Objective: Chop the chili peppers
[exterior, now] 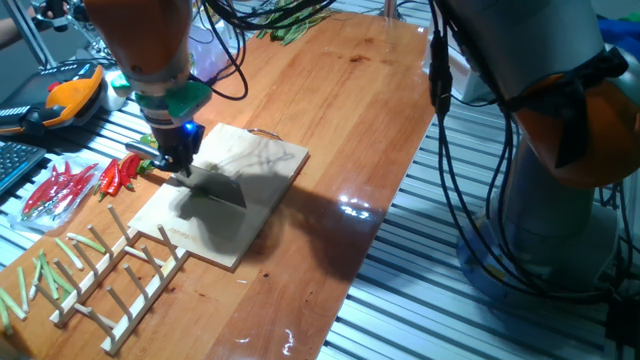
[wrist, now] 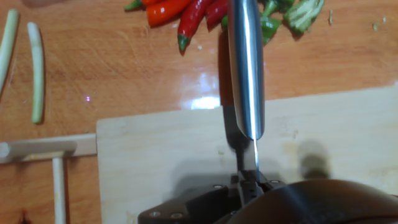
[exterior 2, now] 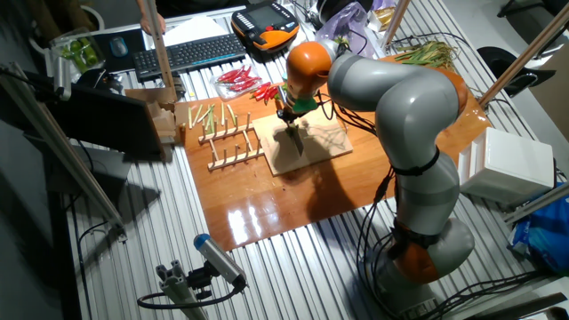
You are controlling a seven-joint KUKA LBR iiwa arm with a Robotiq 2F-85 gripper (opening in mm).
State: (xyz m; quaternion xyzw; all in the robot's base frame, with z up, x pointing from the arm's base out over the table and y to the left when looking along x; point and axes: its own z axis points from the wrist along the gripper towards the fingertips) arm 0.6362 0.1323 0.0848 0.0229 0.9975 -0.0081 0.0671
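Observation:
In the hand view, the green pepper pieces show as glossy green bits [wrist: 303, 14] lying on the bare table beyond the far edge of the wooden cutting board [wrist: 323, 130]. My gripper [exterior: 178, 160] is shut on a knife [wrist: 245, 68]. The handle points away from the hand, over the board's far edge, with its end reaching over the green bits. In the fixed views the gripper [exterior 2: 289, 116] stands at the board's [exterior: 260, 160] corner nearest the red chilies. The blade [exterior: 218, 190] hangs low over the board. The green bits show beside the red chilies in one of those views.
Slender red chilies [wrist: 193, 15] lie just beyond the board, next to the green bits, with more in a bag [exterior: 55, 190]. A wooden peg rack [exterior: 120, 275] adjoins the board. Pale-green stalk sticks [wrist: 37, 68] lie by it. A keyboard [exterior 2: 191, 53] and orange pendant [exterior: 65, 95] sit beyond.

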